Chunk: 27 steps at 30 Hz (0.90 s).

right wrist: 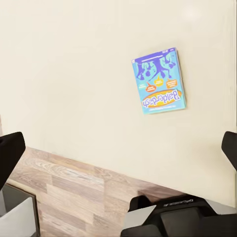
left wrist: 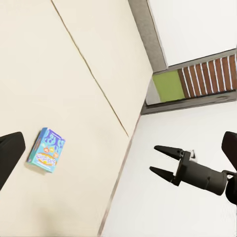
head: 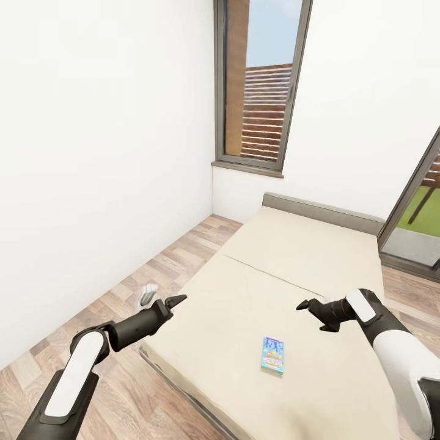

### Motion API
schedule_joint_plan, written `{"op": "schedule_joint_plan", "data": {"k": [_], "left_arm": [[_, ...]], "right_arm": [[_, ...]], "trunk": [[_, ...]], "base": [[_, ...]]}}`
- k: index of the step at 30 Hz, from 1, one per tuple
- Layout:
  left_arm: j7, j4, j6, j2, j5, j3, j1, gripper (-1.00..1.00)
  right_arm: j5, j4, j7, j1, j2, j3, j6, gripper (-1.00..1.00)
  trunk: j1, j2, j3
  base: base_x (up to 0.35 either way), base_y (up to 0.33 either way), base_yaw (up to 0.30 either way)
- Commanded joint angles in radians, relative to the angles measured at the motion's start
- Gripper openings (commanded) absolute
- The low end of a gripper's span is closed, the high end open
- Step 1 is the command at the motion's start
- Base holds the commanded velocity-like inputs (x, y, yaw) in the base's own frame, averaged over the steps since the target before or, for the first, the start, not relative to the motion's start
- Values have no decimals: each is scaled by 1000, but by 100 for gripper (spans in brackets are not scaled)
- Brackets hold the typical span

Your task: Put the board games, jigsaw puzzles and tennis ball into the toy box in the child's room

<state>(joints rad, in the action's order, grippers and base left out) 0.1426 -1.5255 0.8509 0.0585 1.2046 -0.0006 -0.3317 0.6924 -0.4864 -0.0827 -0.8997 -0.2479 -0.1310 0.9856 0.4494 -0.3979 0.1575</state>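
1. Lying flat on the beige mattress of the bed (head: 293, 256) is the small blue-purple board game (head: 272, 355), sitting near the bed's near edge and well apart from both arms.
2. A thin seam is running across the mattress surface, dividing it into a far part and a near part; the board game is resting on the near part.
3. The grey bed frame is showing along the far edge as a low headboard strip and along the near left edge as a darker band.
4. The left gripper (head: 176, 300) is hovering at the left edge of the bed, its jaws spread apart and gripping nothing.
5. The right gripper (head: 304, 304) is hanging over the right part of the mattress, its jaws also parted and empty; the left wrist view is showing its two dark prongs clearly separated.
6. White walls (head: 91, 153) are enclosing the room, and a wood-plank floor (head: 159, 263) is running along the left side of the bed.
7. A tall grey-framed window (head: 263, 85) is standing in the far wall above the bed's far left corner, looking out on brown slats and blue sky.
8. A second glazed opening (head: 421, 208) is showing at the right, with green ground beyond.
9. The small pale shape just beside the left gripper is likely a part of the gripper itself.
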Motion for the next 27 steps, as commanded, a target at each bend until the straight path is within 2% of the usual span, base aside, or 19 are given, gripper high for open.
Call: {"op": "schedule_joint_plan", "data": {"k": [1, 6, 11, 27], "left_arm": [[13, -3, 5, 0, 22, 8, 9, 100], [20, -9, 8, 1, 47, 29, 35, 100], [27, -13, 5, 0, 55, 35, 45, 100], [21, -3, 12, -2, 72, 39, 50, 100]], "right_arm": [[10, 17, -10, -10, -5, -3, 3, 100], [10, 56, -12, -30, -22, -4, 1, 100], [10, 70, -13, -38, -31, -4, 1, 100], [12, 66, -12, -44, -36, -3, 4, 100]], "trunk": [[1, -2, 2], [16, -30, 15], [35, -65, 30], [96, -177, 80]], "base": [[0, 0, 0], [0, 0, 0], [0, 0, 0], [0, 0, -13]]}}
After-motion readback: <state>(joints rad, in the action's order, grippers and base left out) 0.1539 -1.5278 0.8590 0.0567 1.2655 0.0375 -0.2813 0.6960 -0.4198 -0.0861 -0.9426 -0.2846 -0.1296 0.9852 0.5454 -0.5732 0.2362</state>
